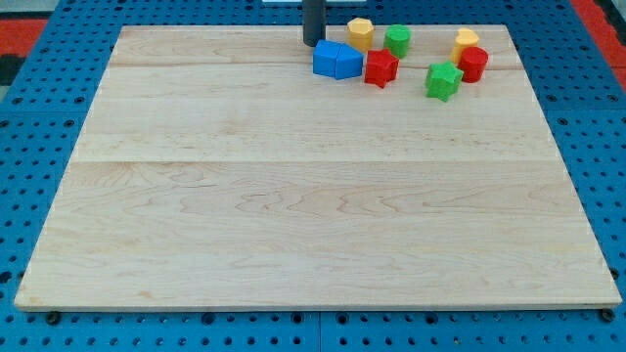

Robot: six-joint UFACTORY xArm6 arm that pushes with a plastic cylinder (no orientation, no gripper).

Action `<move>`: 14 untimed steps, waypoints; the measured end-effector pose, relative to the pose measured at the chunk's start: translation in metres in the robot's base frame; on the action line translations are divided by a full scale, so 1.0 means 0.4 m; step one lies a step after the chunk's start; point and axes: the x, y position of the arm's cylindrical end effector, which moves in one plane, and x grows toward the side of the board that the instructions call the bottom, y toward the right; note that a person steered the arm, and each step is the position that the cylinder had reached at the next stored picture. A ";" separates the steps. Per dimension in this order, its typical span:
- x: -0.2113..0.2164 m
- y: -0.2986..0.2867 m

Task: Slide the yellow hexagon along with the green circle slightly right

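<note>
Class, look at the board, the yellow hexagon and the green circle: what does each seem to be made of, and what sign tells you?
Board: pale wood, matt, by its grain lines and plank seams. Yellow hexagon and green circle: solid, evenly coloured, faintly glossy, so painted wood or plastic; the look leaves it open. My tip, dark and smooth, stands left of the hexagon; material unclear.

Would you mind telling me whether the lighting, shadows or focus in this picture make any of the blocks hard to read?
In the camera view the light is even and soft, with no glare on the wooden board; shadows are faint and short under the blocks; the yellow hexagon and green circle are small and slightly soft at the view's top; my tip, left of the hexagon, is dark but distinct.
</note>
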 end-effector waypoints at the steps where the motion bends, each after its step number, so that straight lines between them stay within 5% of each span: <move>1: 0.010 0.005; 5: -0.084 0.008; 14: -0.087 0.212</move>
